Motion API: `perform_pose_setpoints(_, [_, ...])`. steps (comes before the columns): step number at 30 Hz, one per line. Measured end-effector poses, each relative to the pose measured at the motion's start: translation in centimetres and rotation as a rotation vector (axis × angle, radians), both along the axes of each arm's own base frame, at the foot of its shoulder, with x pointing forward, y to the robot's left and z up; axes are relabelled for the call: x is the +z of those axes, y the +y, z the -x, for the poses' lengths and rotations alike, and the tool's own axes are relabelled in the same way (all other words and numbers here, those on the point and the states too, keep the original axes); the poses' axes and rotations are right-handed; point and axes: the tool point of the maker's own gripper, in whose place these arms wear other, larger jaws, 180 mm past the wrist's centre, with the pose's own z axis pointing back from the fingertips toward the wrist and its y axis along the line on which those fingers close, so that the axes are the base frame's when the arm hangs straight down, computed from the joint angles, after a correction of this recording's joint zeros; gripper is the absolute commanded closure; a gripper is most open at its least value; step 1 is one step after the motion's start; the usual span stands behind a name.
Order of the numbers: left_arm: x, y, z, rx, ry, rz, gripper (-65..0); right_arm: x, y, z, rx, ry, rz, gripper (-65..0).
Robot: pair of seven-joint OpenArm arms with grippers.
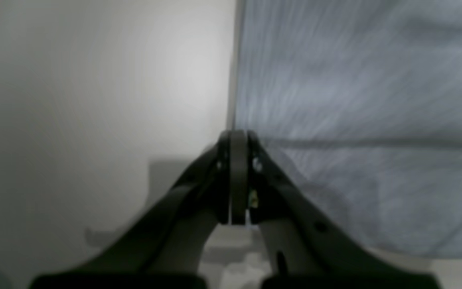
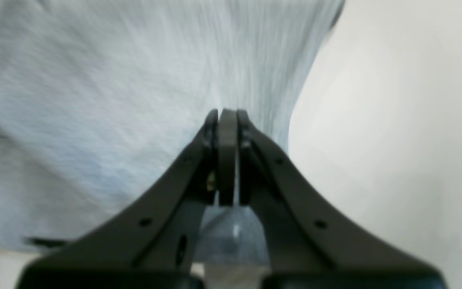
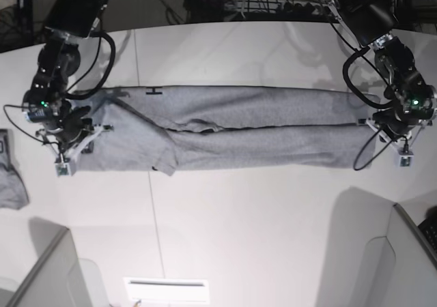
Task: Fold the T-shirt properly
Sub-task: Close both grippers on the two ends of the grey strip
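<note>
Base view, going left to right. Small grey cloth bundle (image 3: 12, 187) is lying at the far left edge of the white surface (image 3: 225, 232), apart from everything else and not part of the fold.

Right claw (image 3: 66, 138) is moving above the left end of the large heather-grey cotton T-shirt (image 3: 232, 136), jaws pressed together; its wrist view shows the tips over grey fabric (image 2: 114, 80), but no cloth is pinched between them. The T-shirt is lying stretched into a long narrow band across the middle of the surface, sides already folded inward, a bit of black lettering (image 3: 154, 90) showing near the top left edge, a loose flap (image 3: 164, 162) hanging low left of centre.

Left claw (image 3: 403, 138) is moving above the band's right end, jaws also pressed together, tips right at the fabric edge (image 1: 335, 100) in its wrist view; again no cloth held.

Judgement: both claws are moving empty above the T-shirt, not tensioning or lifting its ends. To do it well, both claws should be moving clear of the band without dragging it, and the loose flap should be tucked flat so edges line up.
</note>
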Motion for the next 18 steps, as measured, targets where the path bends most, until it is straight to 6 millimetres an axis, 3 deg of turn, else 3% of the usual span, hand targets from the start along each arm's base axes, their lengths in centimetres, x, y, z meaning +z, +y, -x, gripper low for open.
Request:
perform_pose_setpoints(5, [2.0,3.6,3.0,0.099,-0.032,0.009,0.0,2.6,1.5,1.2,0.043,-0.079,-0.017,0.0])
perform_pose_setpoints(11, [2.8,4.7,4.0,0.111,-0.083,0.053,0.0,2.0,1.9,2.7,0.049,-0.056,-0.012,0.0])
perform_pose_setpoints(15, [1.2,5.8,4.8,0.161,-0.094,0.115,-38.8,0.9,2.7,3.7,0.045,-0.023,-0.031,0.0])
perform_pose_setpoints(18, [-1.0,5.9,5.4,0.191,-0.047,0.165,-55.0,0.3,3.4,4.2,0.046,-0.008,-0.06,0.0])
